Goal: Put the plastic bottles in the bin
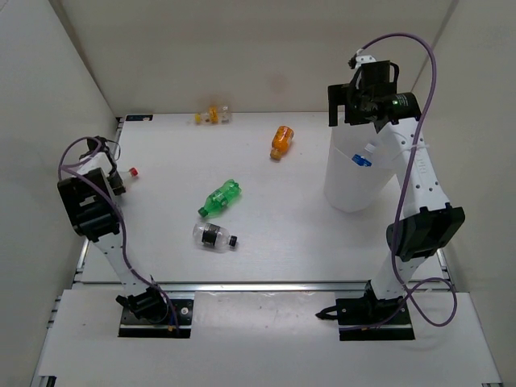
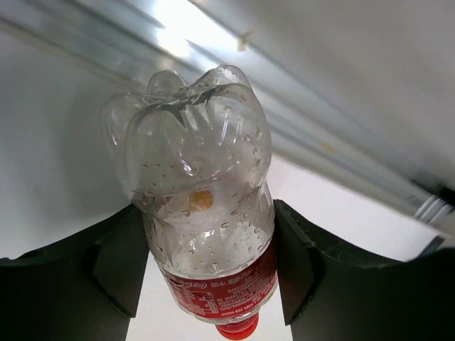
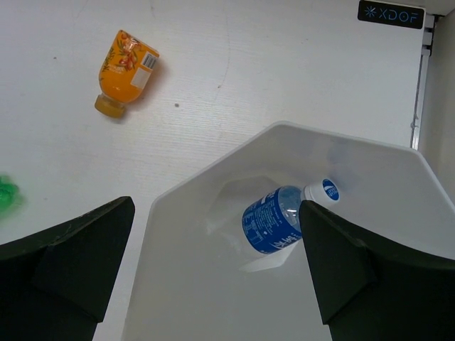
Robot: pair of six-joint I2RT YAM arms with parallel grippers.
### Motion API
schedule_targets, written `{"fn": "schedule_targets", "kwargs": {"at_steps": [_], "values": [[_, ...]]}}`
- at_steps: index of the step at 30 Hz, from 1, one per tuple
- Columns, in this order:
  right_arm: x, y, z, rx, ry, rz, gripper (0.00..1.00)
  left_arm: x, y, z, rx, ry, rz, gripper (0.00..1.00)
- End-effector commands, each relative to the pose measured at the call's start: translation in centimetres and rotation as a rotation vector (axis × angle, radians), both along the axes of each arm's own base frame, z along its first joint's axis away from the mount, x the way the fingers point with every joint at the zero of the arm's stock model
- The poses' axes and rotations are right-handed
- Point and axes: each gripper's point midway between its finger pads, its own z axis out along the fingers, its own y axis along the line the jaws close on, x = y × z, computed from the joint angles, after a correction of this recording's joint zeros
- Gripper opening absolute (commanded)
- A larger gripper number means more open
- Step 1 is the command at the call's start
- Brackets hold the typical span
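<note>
My left gripper (image 2: 206,273) is clamped on the clear plastic bottle with the red cap (image 2: 202,185), at the left edge of the white counter (image 1: 306,242). My right gripper (image 3: 215,213) hangs spread wide and empty over the tall white octagonal bin (image 3: 213,174) by the right edge. The blue plastic bottle (image 3: 274,222) lies inside it. The orange bottle (image 1: 280,142), green bottle (image 1: 221,198) and black-labelled clear bottle (image 1: 214,236) lie mid-counter, and the yellow-capped clear bottle (image 1: 212,115) lies at the far edge.

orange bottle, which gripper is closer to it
Right. The right gripper hangs over the bin beside the orange bottle; the left gripper is across the table, shut on the red-capped bottle.
</note>
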Motion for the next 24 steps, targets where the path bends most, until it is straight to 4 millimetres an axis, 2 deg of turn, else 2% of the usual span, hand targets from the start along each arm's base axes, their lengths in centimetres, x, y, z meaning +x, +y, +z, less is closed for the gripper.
{"fn": "schedule_targets", "kwargs": {"at_steps": [1, 2, 4, 5, 6, 7, 8, 9, 10, 11, 12, 13, 14, 15, 16, 17, 18, 19, 21, 22, 23, 24], "values": [[-0.7, 1.7, 3.3, 0.037, -0.097, 0.052, 0.98, -0.4, -1.8, 3.8, 0.046, -0.076, -0.120, 0.39], [-0.5, 2.6, 3.5, 0.004, -0.113, 0.115, 0.98, 0.4, -3.4, 4.2, 0.048, -0.097, -0.191, 0.40], [-1.2, 5.8, 3.5, 0.001, -0.113, 0.248, 0.98, 2.1, -6.8, 7.5, 0.108, -0.143, -0.398, 0.38], [-1.3, 6.7, 3.2, -0.008, -0.109, 0.296, 0.98, 2.8, -8.0, 9.1, 0.140, -0.171, -0.491, 0.37], [-1.8, 8.6, 2.3, -0.030, -0.089, 0.373, 0.98, 3.4, -10.5, 10.0, 0.146, -0.191, -0.569, 0.33], [-2.5, 10.4, 1.6, -0.052, -0.070, 0.446, 0.98, 4.2, -13.6, 11.8, 0.183, -0.235, -0.714, 0.31], [-3.0, 12.4, 1.2, -0.054, -0.062, 0.498, 0.98, 4.2, -14.9, 13.7, 0.212, -0.264, -0.781, 0.29], [-3.4, 13.4, 0.6, -0.070, -0.042, 0.544, 0.99, 4.5, -18.4, 14.1, 0.202, -0.298, -0.884, 0.27], [-4.4, 15.2, 0.2, -0.071, -0.029, 0.597, 0.99, 4.2, -21.2, 15.6, 0.234, -0.326, -0.982, 0.27], [-4.9, 16.6, -0.8, -0.058, -0.007, 0.639, 0.99, 3.6, -22.7, 16.4, 0.236, -0.340, -1.034, 0.27], [-5.8, 18.2, -1.3, -0.014, 0.008, 0.695, 0.99, 3.0, -25.7, 17.2, 0.253, -0.364, -1.129, 0.27], [-7.0, 19.8, -1.0, 0.032, 0.008, 0.756, 0.99, 2.4, -27.9, 17.2, 0.241, -0.367, -1.187, 0.27], [-7.9, 21.1, -1.7, 0.055, 0.019, 0.804, 0.98, 1.5, -29.9, 17.9, 0.243, -0.389, -1.247, 0.26], [-8.9, 21.8, -2.7, 0.086, 0.051, 0.830, 0.98, 1.2, -31.0, 18.5, 0.253, -0.414, -1.285, 0.26], [-10.1, 23.2, -2.0, 0.123, 0.028, 0.885, 0.99, 0.4, -32.7, 19.0, 0.264, -0.417, -1.331, 0.25], [-11.2, 24.6, -2.9, 0.155, 0.036, 0.937, 0.99, -0.4, -34.5, 20.0, 0.293, -0.430, -1.386, 0.25], [-12.1, 25.0, -3.5, 0.173, 0.049, 0.954, 0.99, -1.0, -35.1, 20.2, 0.313, -0.409, -1.406, 0.24], [-13.4, 26.3, -3.4, 0.207, 0.045, 1.002, 0.99, -1.7, -36.7, 20.2, 0.328, -0.398, -1.445, 0.24], [-14.0, 27.2, -3.3, 0.279, 0.038, 0.999, 1.00, -3.0, -39.0, 21.1, 0.313, -0.434, -1.483, 0.23], [-14.8, 27.2, -4.0, 0.328, 0.084, 0.976, 0.99, -3.4, -39.2, 21.2, 0.314, -0.446, -1.474, 0.20], [-14.9, 27.5, -2.7, 0.410, 0.064, 0.933, 0.99, -3.9, -39.5, 20.8, 0.319, -0.438, -1.469, 0.18], [-14.7, 27.8, -3.5, 0.437, 0.046, 0.931, 0.98, -4.5, -40.0, 21.3, 0.307, -0.463, -1.464, 0.18]]}}
